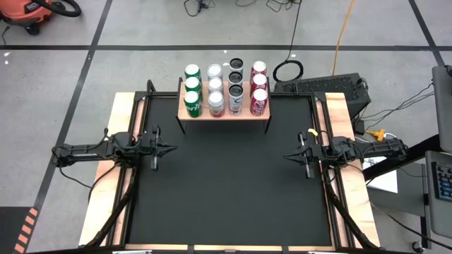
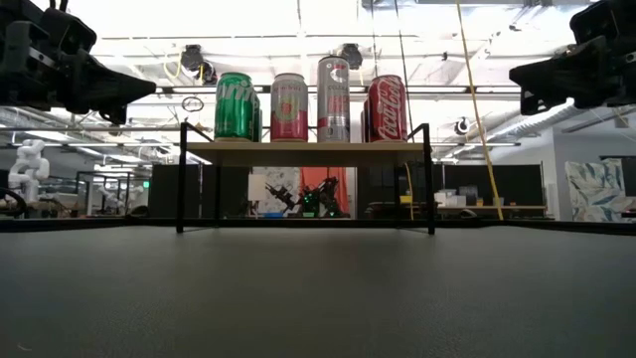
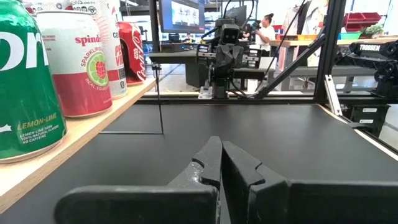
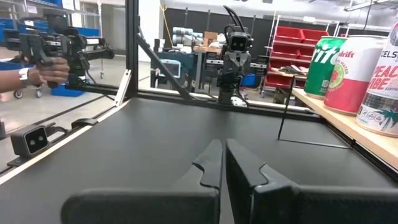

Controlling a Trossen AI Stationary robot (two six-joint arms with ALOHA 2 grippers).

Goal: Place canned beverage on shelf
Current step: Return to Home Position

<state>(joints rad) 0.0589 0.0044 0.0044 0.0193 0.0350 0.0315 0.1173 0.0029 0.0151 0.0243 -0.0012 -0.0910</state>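
While green soda cans (image 1: 192,86) stand on the shelf (image 2: 298,151), left gripper (image 1: 171,149) and right gripper (image 1: 288,156) hang apart, closed and empty.

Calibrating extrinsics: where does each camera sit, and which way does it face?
High: above the table, straight down; shows both arms, left gripper, right gripper, and the shelf of cans.
Low: table-top height, level toward the shelf; both grippers at the upper corners.
Left wrist: faces across to the right arm; own shut gripper in the foreground.
Right wrist: mirrored, faces the left arm; own gripper shut.
Shared: all four see the shelf.
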